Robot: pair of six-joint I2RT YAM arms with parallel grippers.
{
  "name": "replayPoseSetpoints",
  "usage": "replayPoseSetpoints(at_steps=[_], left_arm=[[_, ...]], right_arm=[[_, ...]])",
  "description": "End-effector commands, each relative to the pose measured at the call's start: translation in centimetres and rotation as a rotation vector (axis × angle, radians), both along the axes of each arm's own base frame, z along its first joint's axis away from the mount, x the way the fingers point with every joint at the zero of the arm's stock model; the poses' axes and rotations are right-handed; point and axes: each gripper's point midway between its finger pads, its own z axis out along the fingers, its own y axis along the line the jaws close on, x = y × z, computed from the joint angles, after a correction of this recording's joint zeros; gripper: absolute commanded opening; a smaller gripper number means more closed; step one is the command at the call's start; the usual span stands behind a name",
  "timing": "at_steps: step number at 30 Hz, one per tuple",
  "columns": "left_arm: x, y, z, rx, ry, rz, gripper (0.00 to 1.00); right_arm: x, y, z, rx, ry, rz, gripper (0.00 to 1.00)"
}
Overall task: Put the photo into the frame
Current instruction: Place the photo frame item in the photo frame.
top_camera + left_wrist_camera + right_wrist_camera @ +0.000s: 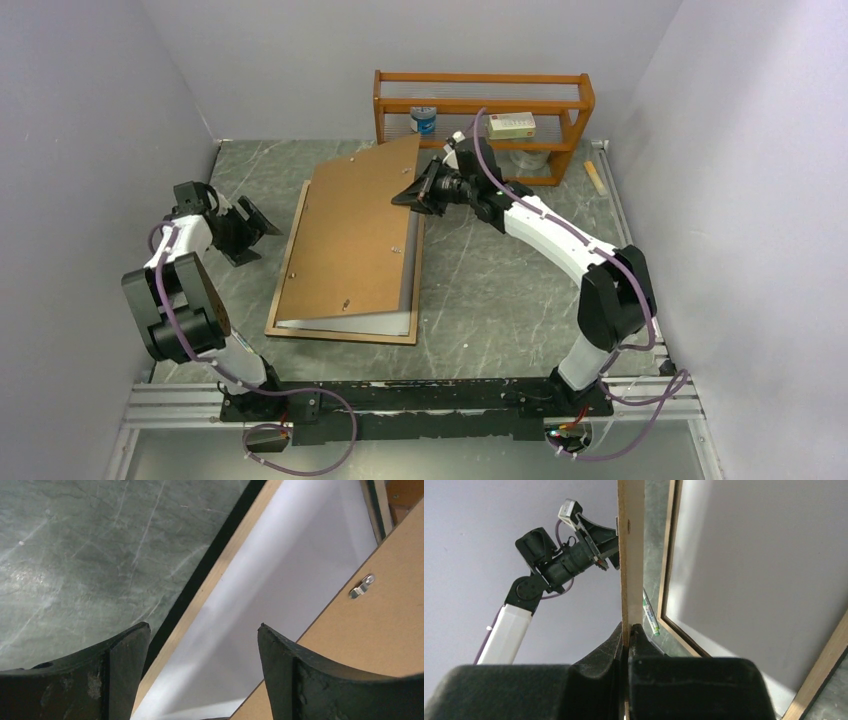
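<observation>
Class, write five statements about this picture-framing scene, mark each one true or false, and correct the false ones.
1. The right gripper is clamped on the edge of the backing board. True.
2. The left gripper grips the frame. False: it is open and holds nothing.
3. The backing board lies flat in the frame. False: it is tilted, raised on the right gripper's side.
4. The white back of the photo shows inside the frame under the board. True.
5. The shelf rack is empty. False: it holds a can and a box.
</observation>
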Motion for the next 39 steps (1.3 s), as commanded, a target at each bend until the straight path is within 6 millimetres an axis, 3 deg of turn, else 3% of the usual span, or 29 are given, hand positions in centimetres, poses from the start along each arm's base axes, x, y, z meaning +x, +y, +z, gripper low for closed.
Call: replayPoseSetpoints(at_steps=[1, 6, 13, 19, 22, 28, 39], left_arm=[[1.3, -0.5, -0.9, -0.053, -0.005, 0.011, 0.82], [1.7, -1.5, -2.6, -0.088, 0.038, -0.011, 0.79], [0.8, -2.4, -5.0, -0.133, 0.140, -0.023, 0.77], [0.7, -2.8, -5.6, -0.160, 0.158, -0.029, 0.71], [0.7, -3.0, -5.7, -0.173, 0.162, -0.035, 0.68], [0.6, -3.2, -5.7, -0.190, 0.164, -0.045, 0.66], [0.5, -3.4, -5.7, -0.200, 0.168, -0.046, 0.64]], right_arm=[[0.2, 0.8, 1.8, 0.081, -0.065, 0.034, 0.00], [0.8, 1.0, -0.6, 0.059, -0.038, 0.034, 0.00], [2.0, 1.9, -2.2, 0.068, -0.057, 0.063, 0.00], [2.6, 2.5, -3.9, 0.080, -0.030, 0.077, 0.00], [3.0, 2.7, -3.9, 0.096, -0.051, 0.075, 0.00], [3.9, 3.1, -4.4, 0.102, -0.096, 0.077, 0.00], [4.6, 2.9, -7.1, 0.056, -0.077, 0.060, 0.00]])
